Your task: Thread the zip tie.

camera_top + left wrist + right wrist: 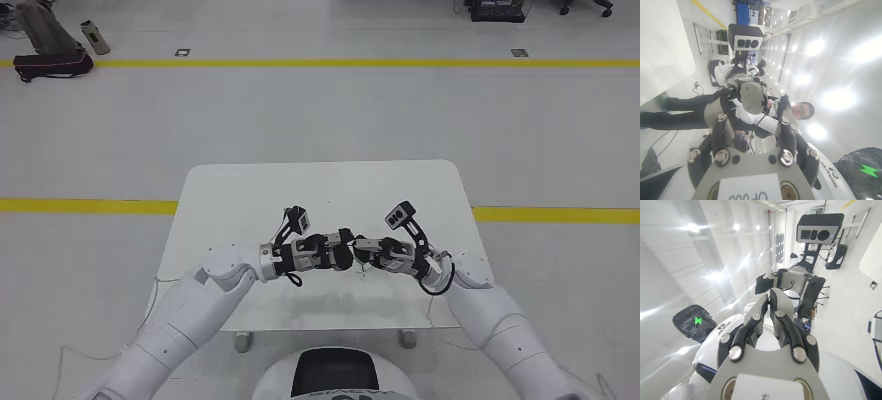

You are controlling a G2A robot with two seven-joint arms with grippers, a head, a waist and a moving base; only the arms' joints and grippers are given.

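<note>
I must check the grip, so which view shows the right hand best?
The right wrist view: the right hand is near there, and its two fingers stand close together. The left wrist view shows its grey outer side, farther off. The top view shows it small, over the table.

I see a smooth, matt white table. The left gripper has rough black cloth on 2 fingers; the right gripper is matt grey and black.

left gripper splayed (right gripper pinched)
</note>
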